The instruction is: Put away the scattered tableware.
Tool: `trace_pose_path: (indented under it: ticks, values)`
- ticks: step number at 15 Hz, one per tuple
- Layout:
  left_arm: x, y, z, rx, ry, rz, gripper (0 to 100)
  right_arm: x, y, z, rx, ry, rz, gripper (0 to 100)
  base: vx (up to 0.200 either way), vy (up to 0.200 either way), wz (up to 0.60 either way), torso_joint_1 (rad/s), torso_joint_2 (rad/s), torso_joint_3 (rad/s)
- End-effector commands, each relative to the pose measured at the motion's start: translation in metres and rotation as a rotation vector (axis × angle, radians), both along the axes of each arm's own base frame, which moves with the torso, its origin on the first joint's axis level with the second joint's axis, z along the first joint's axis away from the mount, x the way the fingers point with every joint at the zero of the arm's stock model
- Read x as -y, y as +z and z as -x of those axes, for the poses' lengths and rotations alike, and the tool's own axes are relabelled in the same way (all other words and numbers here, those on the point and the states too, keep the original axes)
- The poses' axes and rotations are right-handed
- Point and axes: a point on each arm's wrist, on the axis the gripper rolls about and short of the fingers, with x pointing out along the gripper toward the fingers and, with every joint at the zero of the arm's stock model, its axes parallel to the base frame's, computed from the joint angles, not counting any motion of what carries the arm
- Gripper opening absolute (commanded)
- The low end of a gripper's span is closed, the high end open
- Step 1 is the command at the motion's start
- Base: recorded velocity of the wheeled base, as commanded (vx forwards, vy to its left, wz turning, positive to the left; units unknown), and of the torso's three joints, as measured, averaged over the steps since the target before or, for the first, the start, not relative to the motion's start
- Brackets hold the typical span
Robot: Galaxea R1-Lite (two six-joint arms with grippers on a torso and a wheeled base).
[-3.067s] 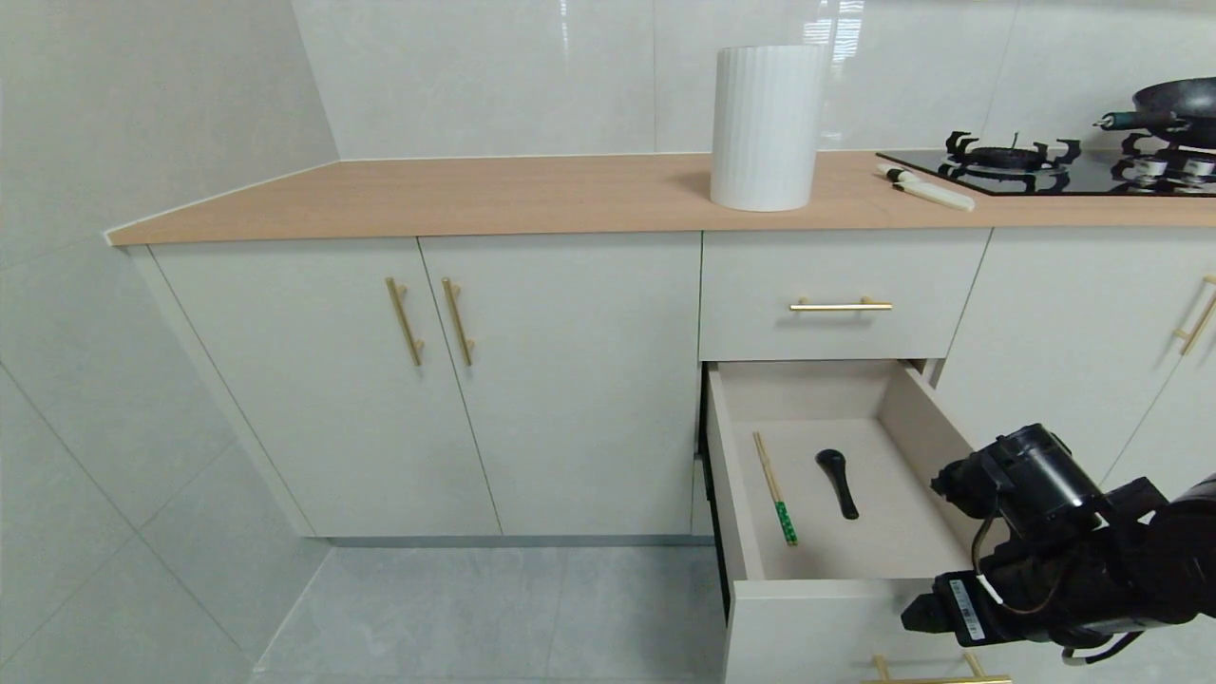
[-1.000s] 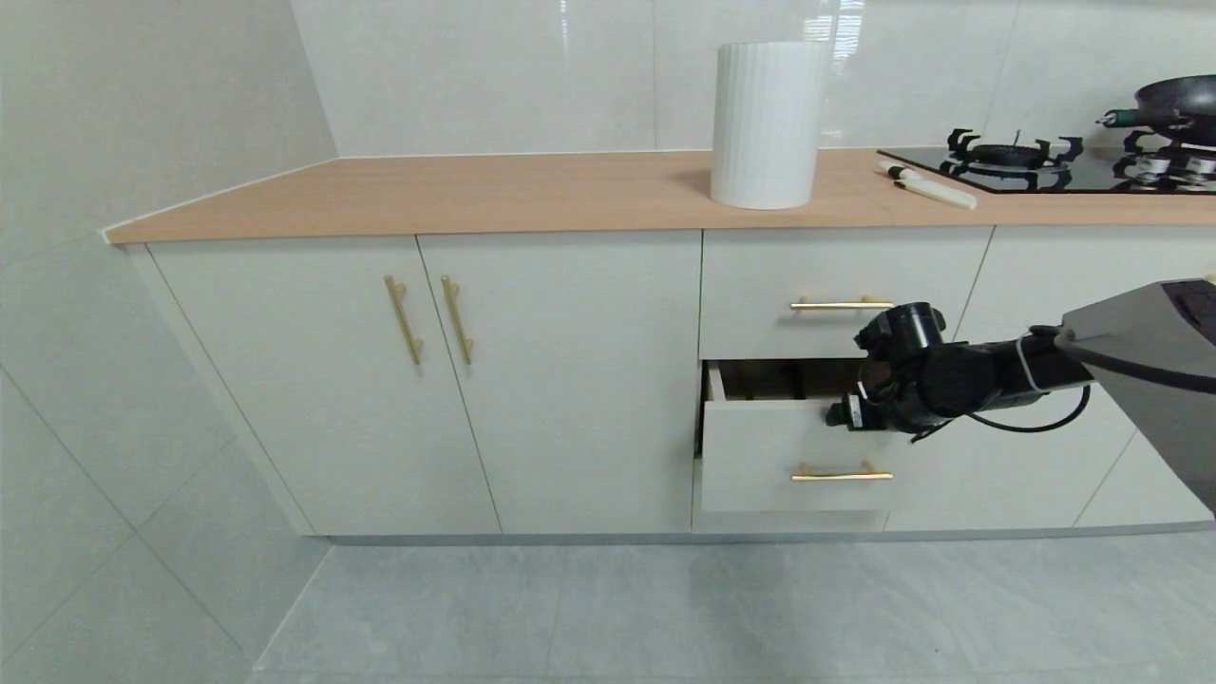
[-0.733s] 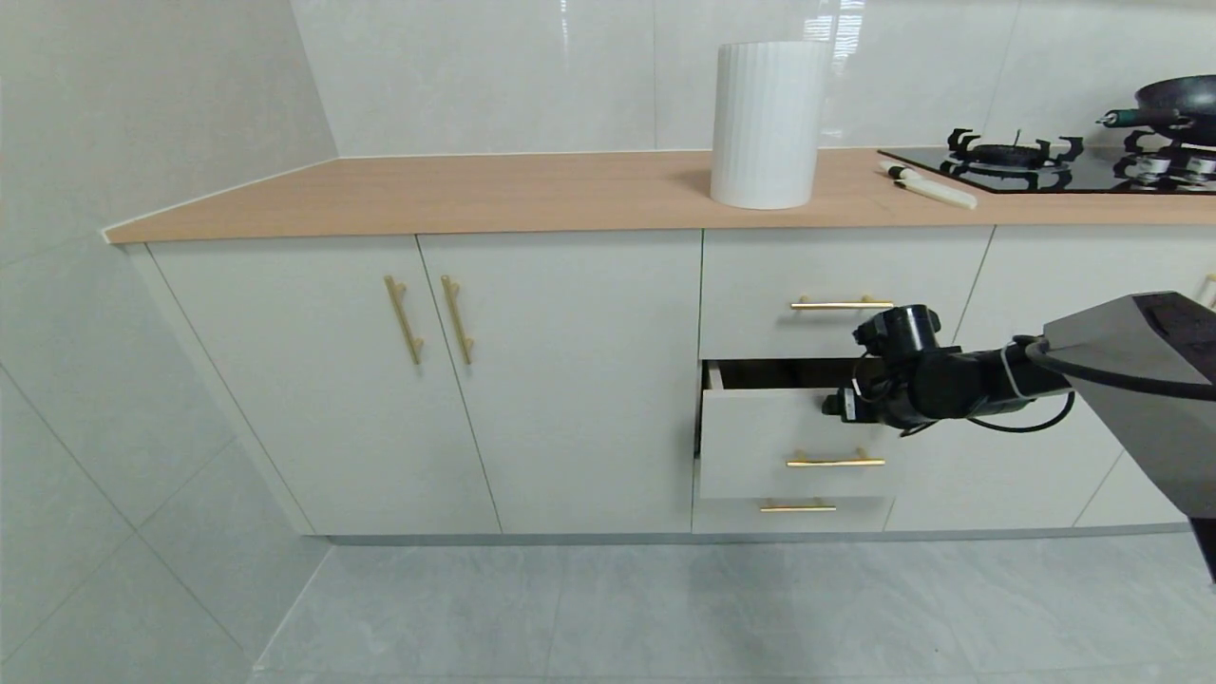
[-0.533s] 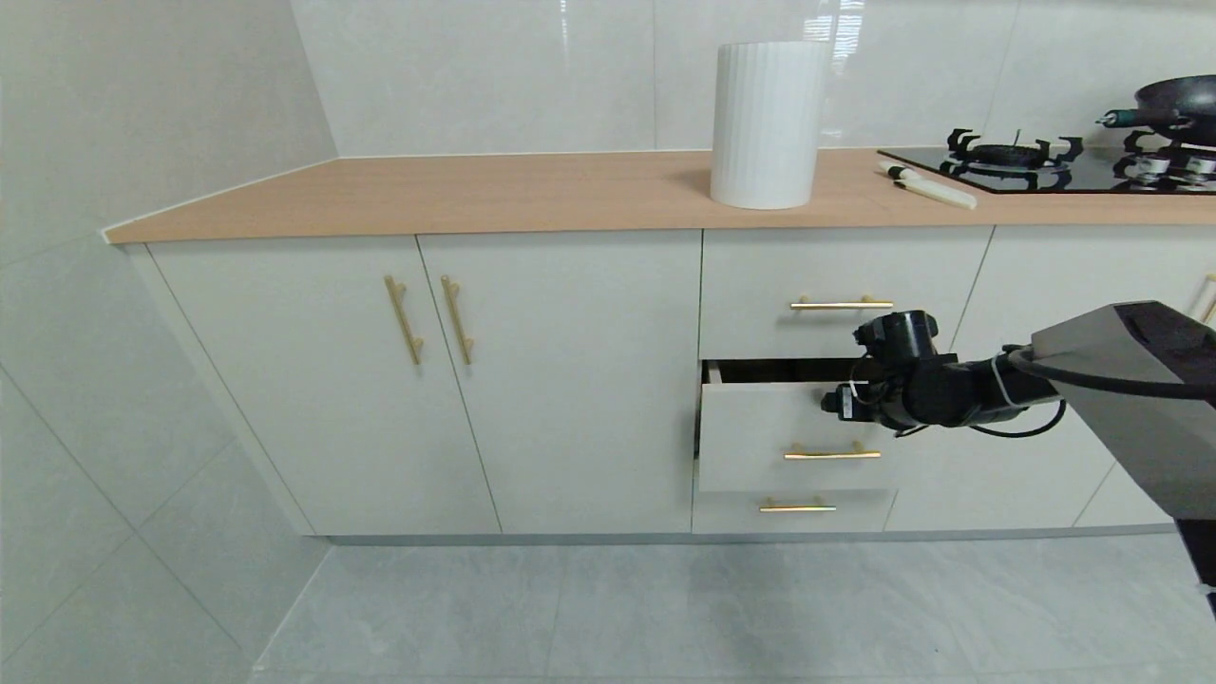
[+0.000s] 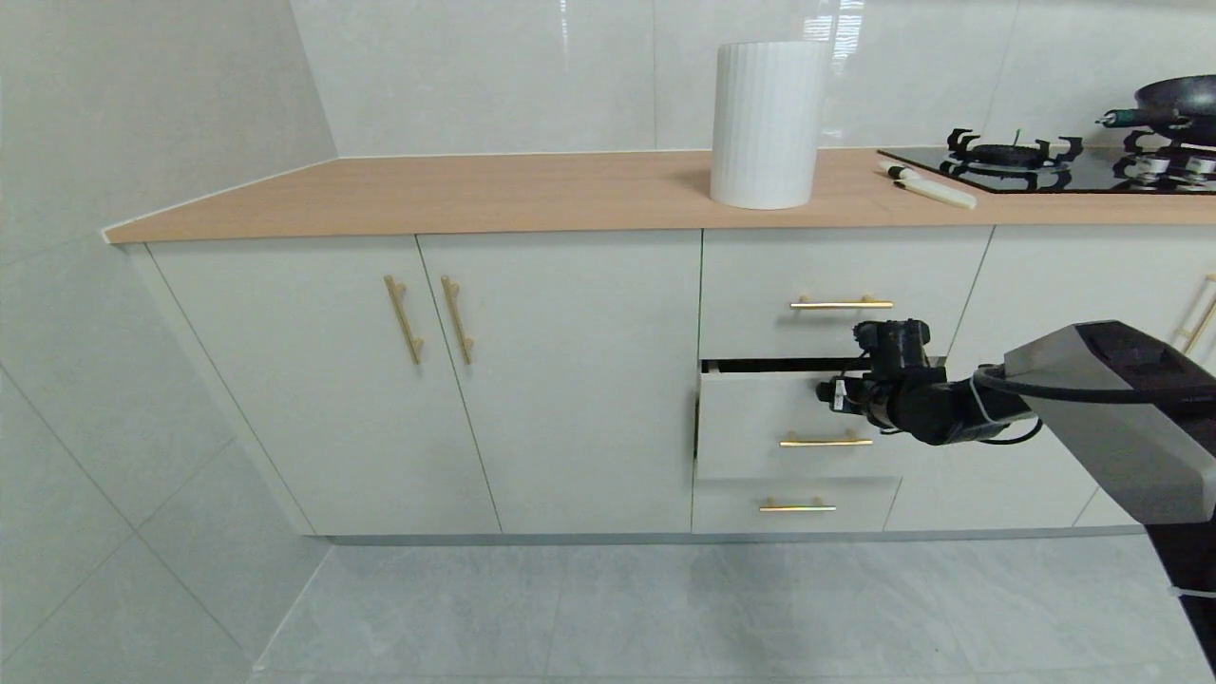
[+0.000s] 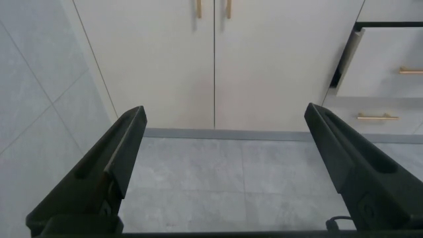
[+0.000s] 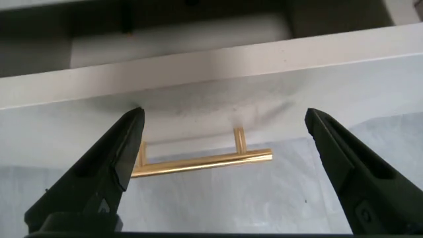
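The middle drawer (image 5: 760,418) stands out only a little, with a narrow dark gap above its front. What lies inside it is hidden. My right gripper (image 5: 832,392) is up against the drawer front, just above the gold handle (image 5: 825,441). In the right wrist view the gripper (image 7: 223,118) is open, its fingers spread to either side of the handle (image 7: 205,162) with nothing between them. My left gripper (image 6: 225,111) hangs open and empty over the grey floor before the cabinet doors, with the drawer (image 6: 390,63) off to one side.
On the wooden counter stand a white ribbed cylinder (image 5: 767,125) and a pale-handled knife (image 5: 926,187), beside a gas hob (image 5: 1040,160) with a dark wok (image 5: 1176,100). A top drawer (image 5: 841,304) and a bottom drawer (image 5: 798,506) are closed. Double doors (image 5: 427,380) are left of them.
The drawer went from wide open, showing chopsticks and a black spoon, to nearly closed. My right arm moved forward with the drawer front.
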Motion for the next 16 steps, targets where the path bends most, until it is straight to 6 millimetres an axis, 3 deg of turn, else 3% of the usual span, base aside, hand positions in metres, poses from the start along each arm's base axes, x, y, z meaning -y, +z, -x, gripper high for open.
trace_pose_path:
  ticks: [1,16]
  values:
    - [0.000,0.000,0.000,0.001,0.002,0.001,100,0.000,-0.008,-0.003,0.013,-0.005,0.001,100,0.000,0.000,0.00,0.000,0.00,0.000]
    - [0.000,0.000,0.000,0.001,0.000,0.001,100,-0.001,-0.023,-0.029,0.158,-0.128,0.030,100,0.000,0.000,0.00,0.000,0.00,0.000]
